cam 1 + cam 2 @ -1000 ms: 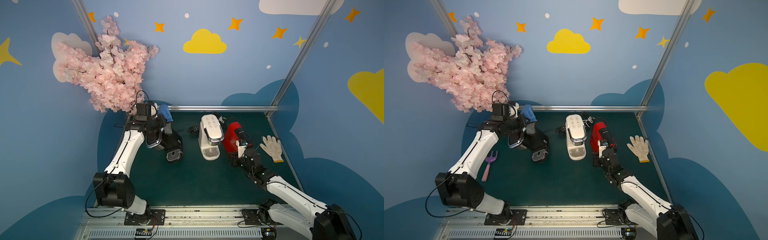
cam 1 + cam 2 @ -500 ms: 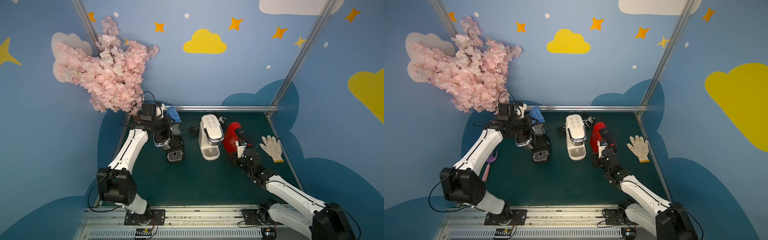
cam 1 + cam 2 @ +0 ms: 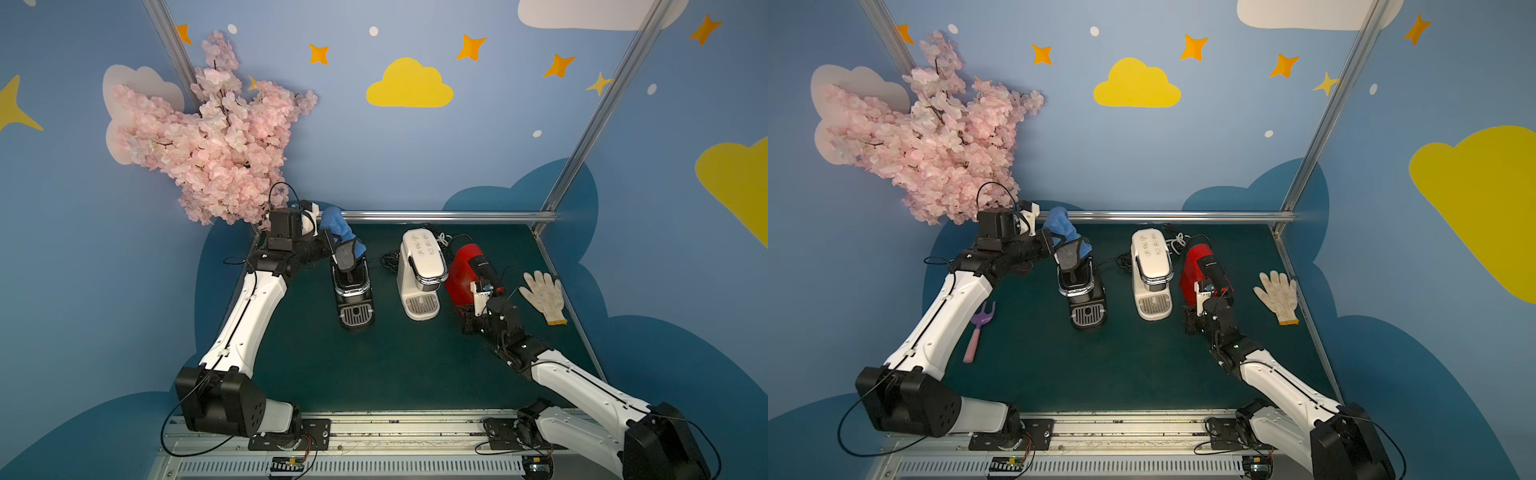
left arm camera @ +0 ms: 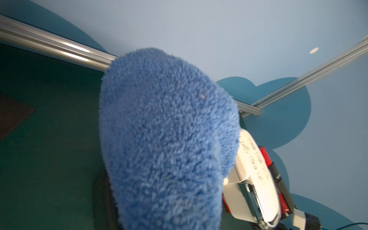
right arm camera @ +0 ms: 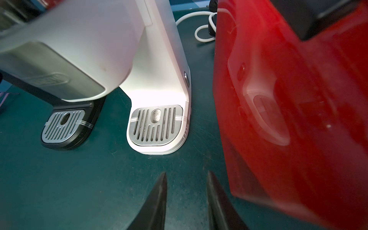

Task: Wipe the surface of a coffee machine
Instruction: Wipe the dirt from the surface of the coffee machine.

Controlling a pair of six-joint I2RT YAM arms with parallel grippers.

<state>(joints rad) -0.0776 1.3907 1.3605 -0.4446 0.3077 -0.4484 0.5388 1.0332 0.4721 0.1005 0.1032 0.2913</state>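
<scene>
I have the left gripper [image 3: 330, 243] clamped on a fluffy blue cleaning mitt [image 3: 337, 227], held over the top of the black machine [image 3: 353, 297] at the far left of the green mat [image 3: 374, 365]. The mitt's pile hides the fingers, and it fills most of the left wrist view.

The cream-white coffee machine [image 3: 419, 270] stands upright in the middle of the row. It is well clear of the mitt, with its silver drip grille [image 5: 155, 124] facing the near side. The black machine is on its left and the red-and-black machine [image 3: 464, 272] just beside it on its right. A white cord [image 3: 441, 239] lies coiled behind it.

My right gripper [image 5: 185, 199] sits low over the mat, on the near side of the red machine. Its dark fingers [image 5: 159, 199] are a little apart with only bare mat between them.

A white work glove [image 3: 542, 295] lies flat at the right edge of the mat. A purple-and-pink fork tool [image 3: 980, 332] rests beside the left arm, and a pink blossom branch [image 3: 208, 153] hangs at far left.
</scene>
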